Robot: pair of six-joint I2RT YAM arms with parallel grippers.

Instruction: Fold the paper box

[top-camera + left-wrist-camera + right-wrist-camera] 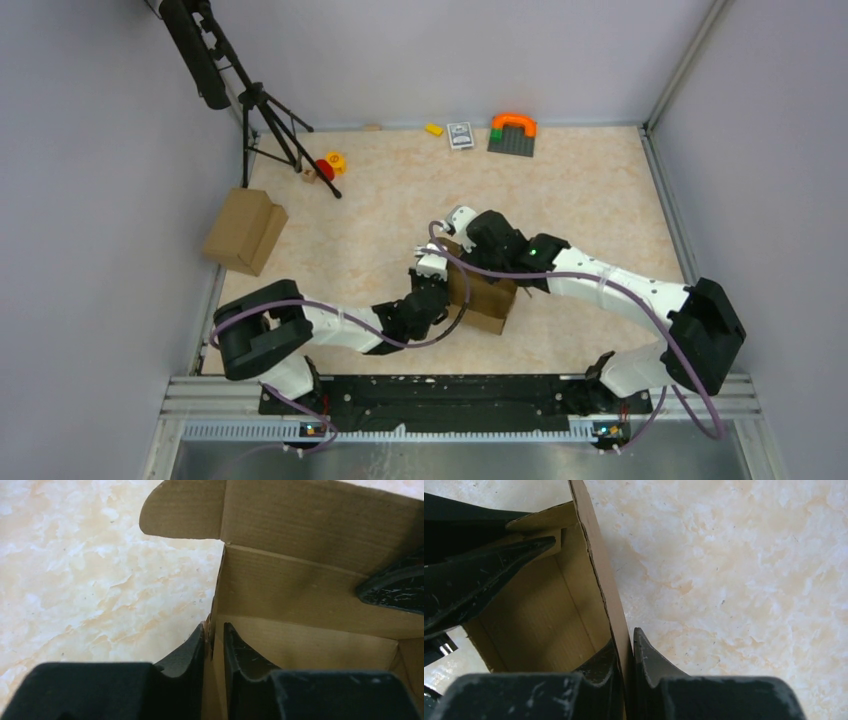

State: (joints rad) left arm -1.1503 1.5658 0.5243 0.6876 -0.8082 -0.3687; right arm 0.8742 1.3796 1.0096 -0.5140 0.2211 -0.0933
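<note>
Box near table centre, half formed. Left gripper is slightly open around 1 wall; right gripper pinches the wall at 12 o'clock. Best practice: keep both walls upright while folding flaps inward.

top: overhead, far | wrists: close, share paper box

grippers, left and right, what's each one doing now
Left tool: slightly open around a wall of the paper box.
Right tool: closed on another wall of the box.
</note>
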